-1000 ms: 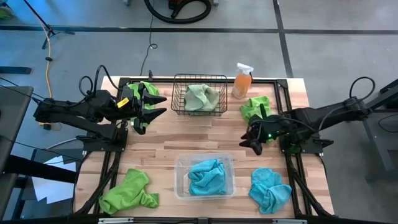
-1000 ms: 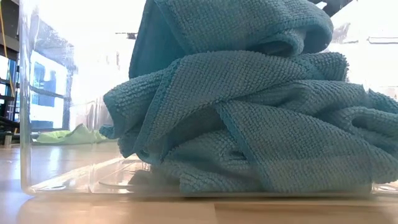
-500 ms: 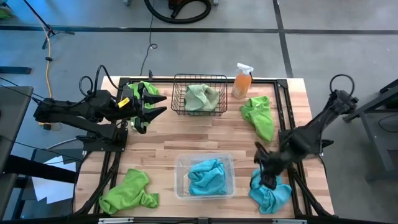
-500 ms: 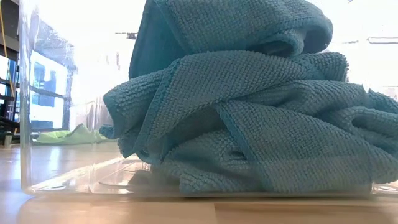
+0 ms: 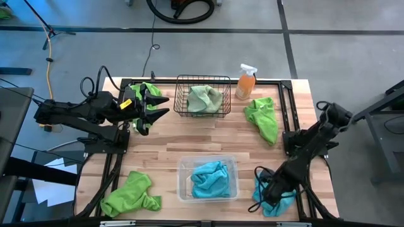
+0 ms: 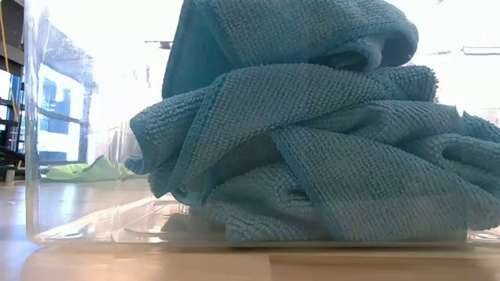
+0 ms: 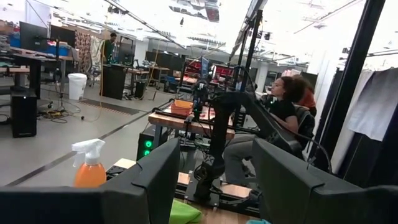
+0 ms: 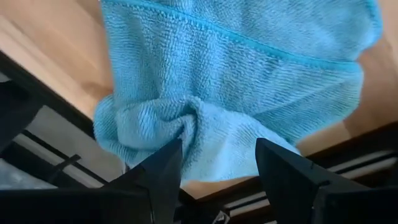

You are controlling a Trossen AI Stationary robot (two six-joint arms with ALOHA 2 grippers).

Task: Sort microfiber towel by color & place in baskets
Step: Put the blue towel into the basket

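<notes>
Right claw (image 5: 270, 194), fingers spread, hangs directly over the crumpled turquoise towel (image 5: 283, 200), clear tub (image 5: 184, 165) at nine o'clock.

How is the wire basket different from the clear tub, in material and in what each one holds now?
The black wire basket is open mesh; the clear tub has see-through plastic walls. The basket holds a pale green towel; the tub holds a turquoise towel. The basket stands at the table's far edge, the tub nearer. Both are rectangular and similar in size.
</notes>
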